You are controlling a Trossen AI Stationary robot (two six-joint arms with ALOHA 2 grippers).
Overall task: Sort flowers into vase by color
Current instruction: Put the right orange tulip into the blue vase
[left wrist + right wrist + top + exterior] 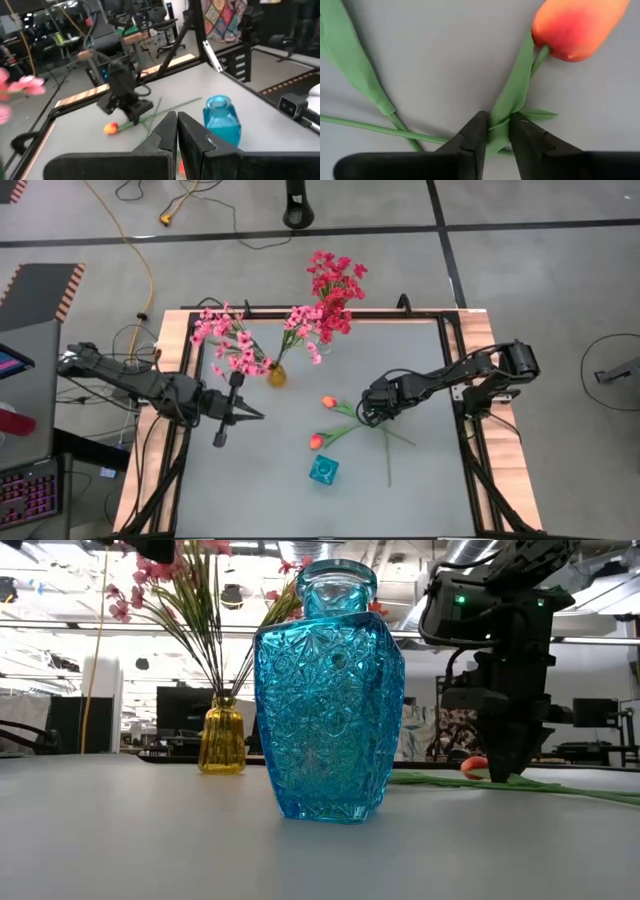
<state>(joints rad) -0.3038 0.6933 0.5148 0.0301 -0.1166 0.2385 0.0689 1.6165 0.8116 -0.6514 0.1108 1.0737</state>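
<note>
Grey table (270, 500) in a workshop room. Right gripper (496, 131) closing on tulip (577, 27) stem; left gripper (177, 131) fingers together, empty.

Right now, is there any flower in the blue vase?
No, the blue vase stands empty in the high view, while three tulips lie on the table beside it.

Tulip (577, 25) bud cut off by top edge in right wrist view; its stem hidden between fingers (470, 137). Low view: blue vase (330, 690) hides part of yellow vase's (222, 738) pink sprays (150, 585), tops cropped. Left wrist view: pink blossoms (22, 86) blurred, cut at edge.
</note>
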